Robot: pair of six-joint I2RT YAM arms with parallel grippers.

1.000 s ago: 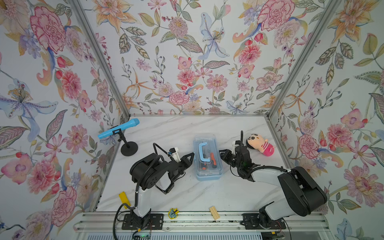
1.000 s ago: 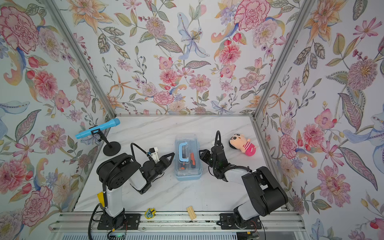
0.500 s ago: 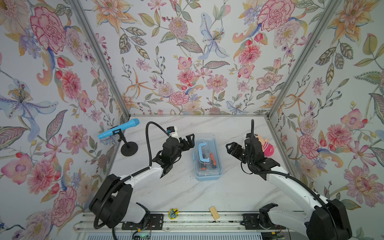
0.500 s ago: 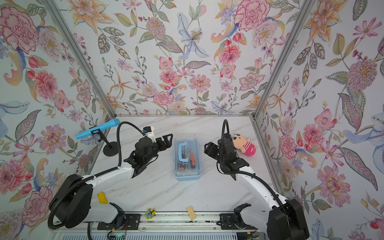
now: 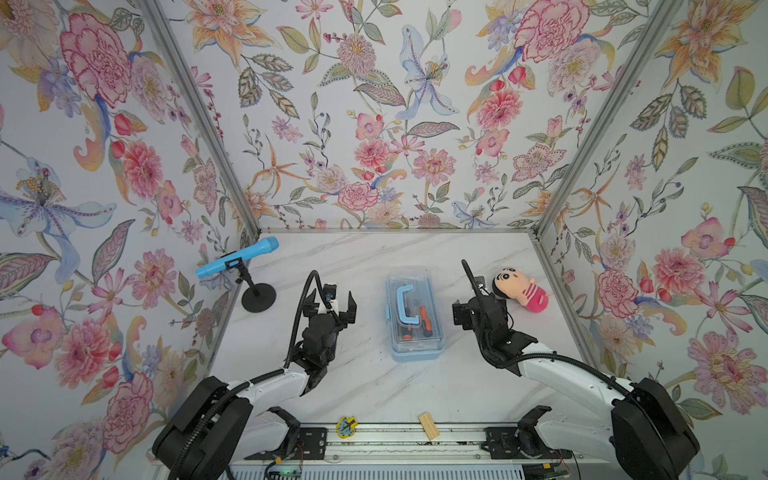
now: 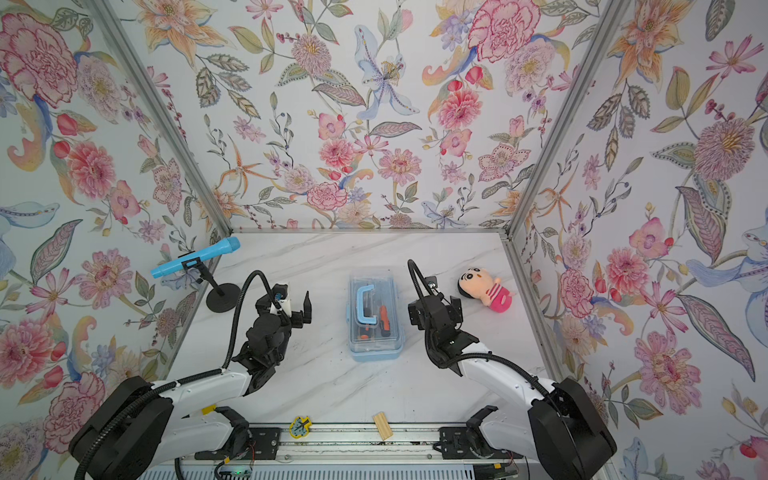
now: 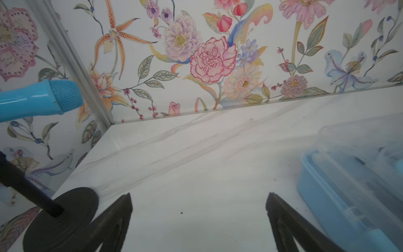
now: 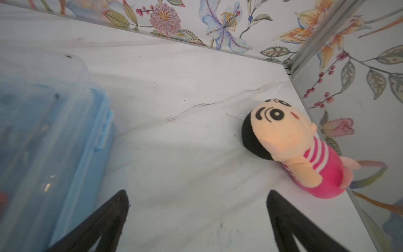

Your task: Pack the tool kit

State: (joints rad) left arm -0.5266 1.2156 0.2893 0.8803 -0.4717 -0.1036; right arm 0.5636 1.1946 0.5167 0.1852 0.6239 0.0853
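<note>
Here I am, one arm on each side of the tool box (image 5: 415, 318), which sits in the middle of the table (image 5: 374, 382), long side running away from me. Its clear lid (image 5: 417, 332) lies down over the blue base, the blue carry handle (image 5: 404, 305) flat on top. Through the lid I make out orange-handled tools (image 5: 423, 318) packed beside the handle; what else is in there, I can't tell. From my right wrist I see a blue latch (image 8: 104, 131) on the box's side, but not whether it is snapped.

My left gripper (image 5: 331, 309) hangs near the box's left side, jaws spread wide with nothing between them, only bare marble. My right gripper (image 5: 478, 309) is just beside the box's right side, jaws equally wide and empty.

Around me: a doll (image 5: 521, 289) in pink stripes lies against the right wall, close behind my right gripper. On the left, a blue microphone (image 5: 237, 257) tilts on its black stand (image 5: 258, 297), near my left gripper. A wooden block (image 5: 429, 426) rests on the front rail (image 5: 395, 440). Nothing lies between either gripper and the box.
</note>
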